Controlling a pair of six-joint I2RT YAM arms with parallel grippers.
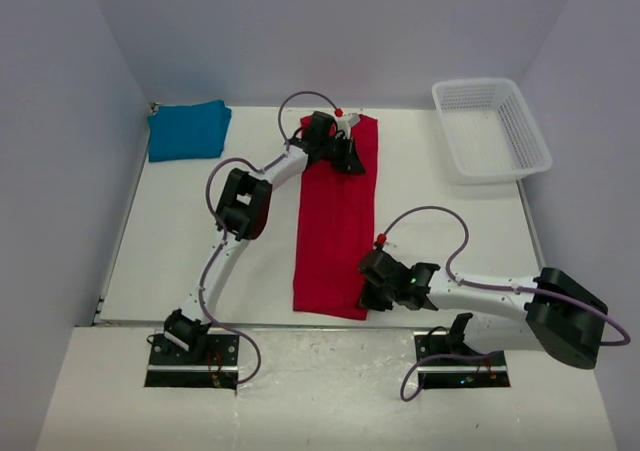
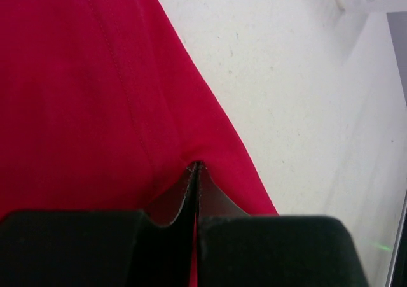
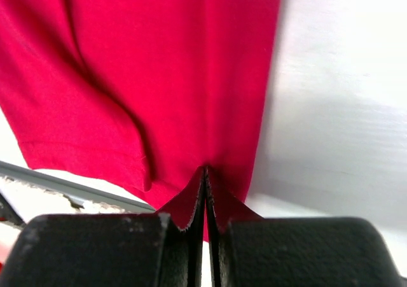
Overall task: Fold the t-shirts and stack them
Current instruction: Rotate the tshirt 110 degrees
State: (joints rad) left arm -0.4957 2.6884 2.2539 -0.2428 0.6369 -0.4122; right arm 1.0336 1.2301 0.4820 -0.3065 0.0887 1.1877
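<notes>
The red t-shirt (image 1: 335, 221) lies folded into a long narrow strip down the middle of the table. My left gripper (image 1: 345, 154) is shut on its far right edge; in the left wrist view the red t-shirt (image 2: 82, 96) is pinched at the closed fingertips of the left gripper (image 2: 196, 167). My right gripper (image 1: 372, 289) is shut on the near right corner; in the right wrist view the red t-shirt (image 3: 159, 64) hangs from the closed tips of the right gripper (image 3: 206, 170). The teal-blue t-shirt (image 1: 188, 130) lies folded at the far left corner.
A white mesh basket (image 1: 490, 128) stands at the far right. The table's near edge (image 1: 300, 323) runs just below the shirt's hem. Grey walls close in the table on the left, back and right.
</notes>
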